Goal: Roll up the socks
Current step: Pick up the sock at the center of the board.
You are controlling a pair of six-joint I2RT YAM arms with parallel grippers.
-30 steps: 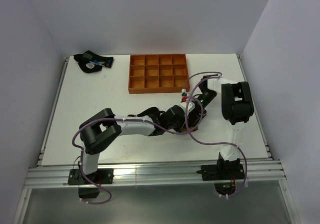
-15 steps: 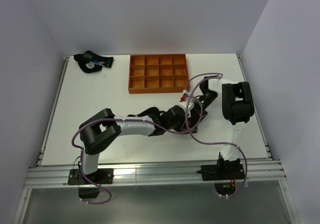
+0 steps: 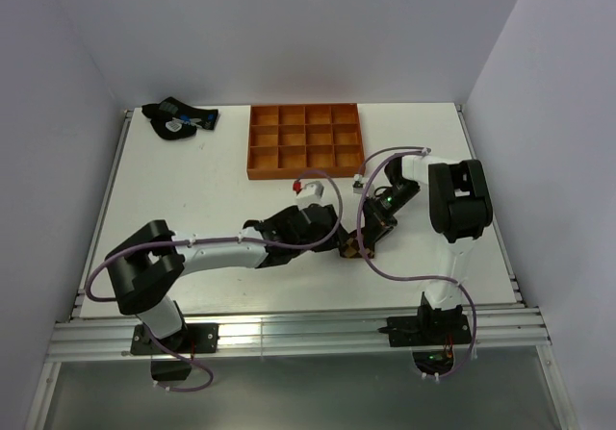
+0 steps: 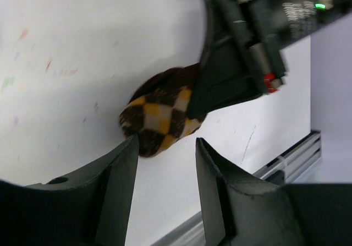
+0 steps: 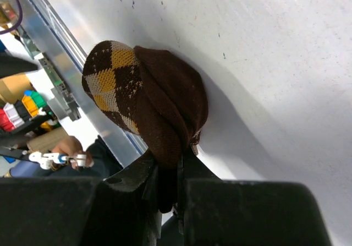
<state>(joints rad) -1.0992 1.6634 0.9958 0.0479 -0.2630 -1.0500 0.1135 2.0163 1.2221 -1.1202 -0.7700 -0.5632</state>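
Note:
The brown-and-yellow argyle sock (image 4: 159,116) is bunched into a compact roll (image 5: 148,94) on the white table, near its middle front (image 3: 347,249). My right gripper (image 5: 171,171) is shut on the roll's brown edge, and the fabric is pinched between its jaws. In the left wrist view it reaches in from the upper right (image 4: 234,64). My left gripper (image 4: 166,142) stands open just short of the roll, with only table between its fingers. From above, the left gripper (image 3: 330,240) is to the left of the roll and the right gripper (image 3: 368,240) is at its right side.
An orange compartment tray (image 3: 306,141) stands at the back centre. A dark sock bundle with blue and white marks (image 3: 178,119) lies at the back left corner. The table's metal front rail (image 3: 289,332) runs close below the roll. Purple cables loop around both arms.
My right gripper has shut on the sock roll. My left gripper has opened and drawn back to the left, and the left arm has folded lower toward the near left.

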